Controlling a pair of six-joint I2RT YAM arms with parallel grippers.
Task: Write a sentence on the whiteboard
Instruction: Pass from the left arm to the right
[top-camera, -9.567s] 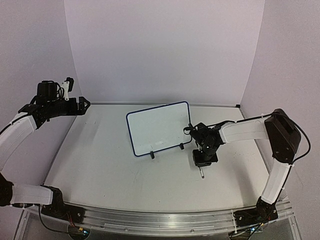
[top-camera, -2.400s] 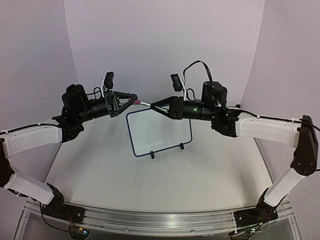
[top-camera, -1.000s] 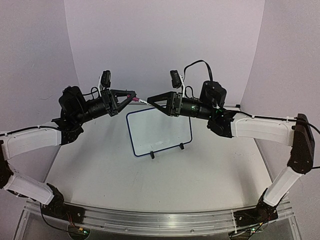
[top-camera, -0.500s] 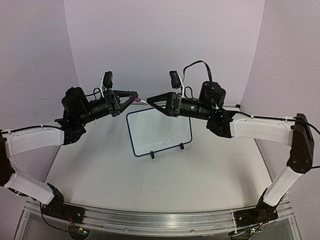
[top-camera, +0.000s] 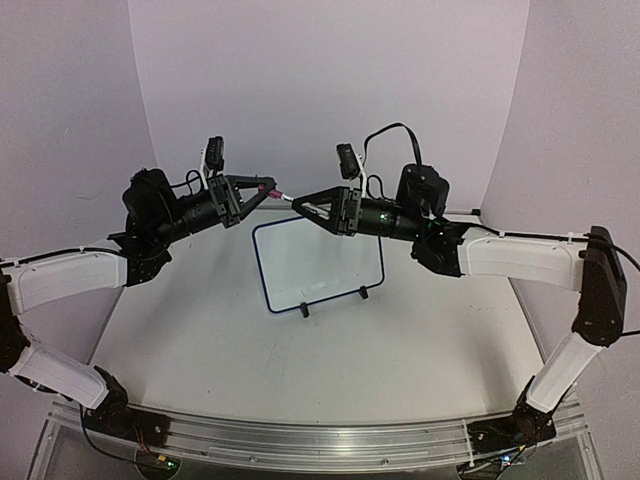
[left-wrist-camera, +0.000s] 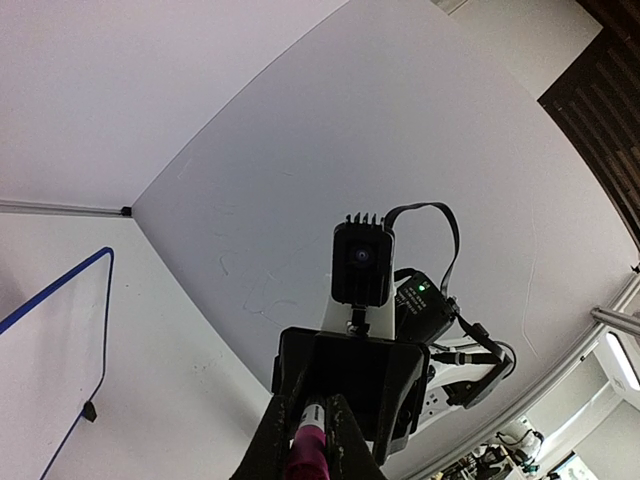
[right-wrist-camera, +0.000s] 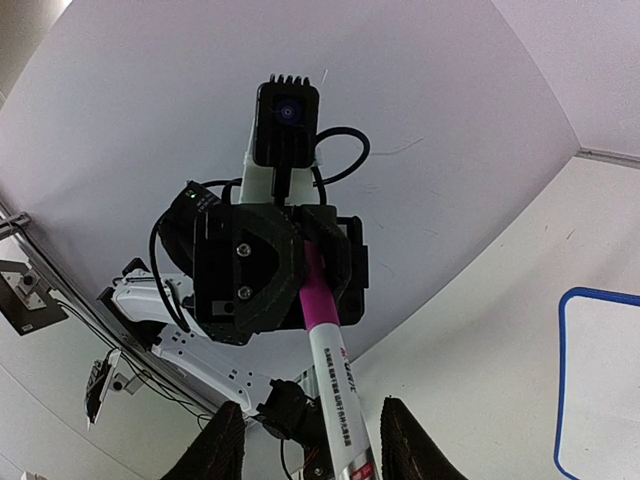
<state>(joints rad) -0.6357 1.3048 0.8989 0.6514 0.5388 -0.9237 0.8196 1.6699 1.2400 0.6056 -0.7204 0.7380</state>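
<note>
The whiteboard (top-camera: 320, 262) stands tilted on its two black feet at mid-table; its blue frame also edges the left wrist view (left-wrist-camera: 60, 290) and the right wrist view (right-wrist-camera: 600, 380). No sentence shows on it. Both arms are raised above it, tip to tip. My left gripper (top-camera: 265, 187) (left-wrist-camera: 310, 420) is shut on the pink cap (left-wrist-camera: 305, 450) of a marker (top-camera: 278, 194). The marker's white barrel (right-wrist-camera: 335, 390) runs between the fingers of my right gripper (top-camera: 297, 203) (right-wrist-camera: 310, 408). Those fingers stand apart, with a gap on each side of the barrel.
Pale walls close the table on the back and both sides. An aluminium rail (top-camera: 320, 440) carrying the arm bases runs along the near edge. The right arm's white links (top-camera: 520, 258) reach over the table's right side.
Earlier the right gripper was low on the table beside the whiteboard and the left arm was off to the left. In the last second both grippers have only drifted slightly, still joined at the marker.
</note>
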